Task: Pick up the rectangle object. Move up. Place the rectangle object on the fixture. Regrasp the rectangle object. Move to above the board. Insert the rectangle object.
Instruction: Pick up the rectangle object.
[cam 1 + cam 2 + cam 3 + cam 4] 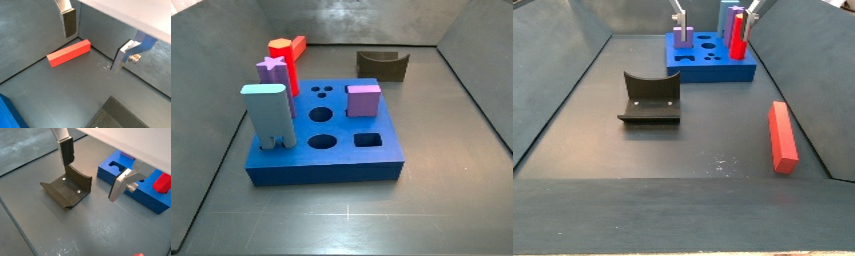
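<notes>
On the dark grey floor [593, 120] the rectangle object [69, 53] lies flat, apparently rigid and light, so we would pinch its long sides mid-length with the gripper [93, 46], now spread empty above it.

The gripper [90, 44] shows only its silver plates with dark pads in both wrist views, its body cut off by the frame edge, and only one side view catches it. The long red rectangular bar [298, 45] peeks out behind the red hexagon-topped peg [283, 62], mostly hidden. The thick blue slab with shaped holes [8, 115] is just a corner here. The dark olive notched block [120, 117] is cropped too.
</notes>
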Tool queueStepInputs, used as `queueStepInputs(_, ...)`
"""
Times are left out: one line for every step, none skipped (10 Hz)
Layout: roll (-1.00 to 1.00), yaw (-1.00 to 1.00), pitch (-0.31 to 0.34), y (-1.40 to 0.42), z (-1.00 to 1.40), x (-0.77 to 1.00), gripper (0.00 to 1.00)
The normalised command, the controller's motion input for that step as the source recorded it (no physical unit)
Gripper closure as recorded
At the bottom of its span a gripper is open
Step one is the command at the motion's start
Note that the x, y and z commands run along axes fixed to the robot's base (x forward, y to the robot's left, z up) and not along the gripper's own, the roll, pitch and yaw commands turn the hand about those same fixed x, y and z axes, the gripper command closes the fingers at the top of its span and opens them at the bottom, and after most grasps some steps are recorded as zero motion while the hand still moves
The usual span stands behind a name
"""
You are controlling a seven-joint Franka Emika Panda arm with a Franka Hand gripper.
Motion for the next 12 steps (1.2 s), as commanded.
queueStepInputs(0.07,-0.01,0.019,0.00,-0.08,-0.11,0.00)
queueStepInputs(0.07,-0.11,0.020,0.06,-0.24,-0.24,0.00)
queueStepInputs(0.00,-0.15,0.000,0.21,-0.37,-0.35,0.00)
queueStepInputs(-0.06,-0.19,0.000,0.49,-0.45,-0.59,0.00)
queueStepInputs(-0.05,-0.33,-0.083,0.33,-0.43,-0.91,0.00)
queueStepInputs(-0.11,-0.32,-0.146,0.36,-0.49,-0.84,0.00)
queueStepInputs(-0.14,-0.30,-0.186,0.32,-0.59,-0.84,0.00)
queueStepInputs(-0.17,-0.28,-0.226,0.26,-0.61,-0.81,0.00)
queueStepInputs(-0.19,-0.19,-0.269,0.28,-0.58,-0.72,0.00)
queueStepInputs(-0.17,-0.12,-0.183,0.30,-0.71,-0.44,0.00)
queueStepInputs(-0.17,-0.11,-0.150,0.32,-0.76,-0.41,0.00)
queueStepInputs(-0.20,-0.06,-0.163,0.29,-0.68,-0.25,0.00)
